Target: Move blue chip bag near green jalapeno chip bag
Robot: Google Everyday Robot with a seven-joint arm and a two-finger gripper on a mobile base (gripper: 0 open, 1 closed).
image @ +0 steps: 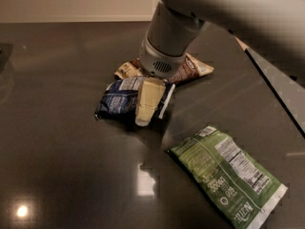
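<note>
Pointing down over the blue bag [114, 101] near the middle of the dark table [57, 166]: gripper [145, 111], cream end covering the bag's right half, open or closed impossible to tell. Lying just behind, partly hidden by the arm: brown bag [193, 68], touching the blue one. Resting flat at lower right, apart from both: green bag [228, 180], label up.
</note>
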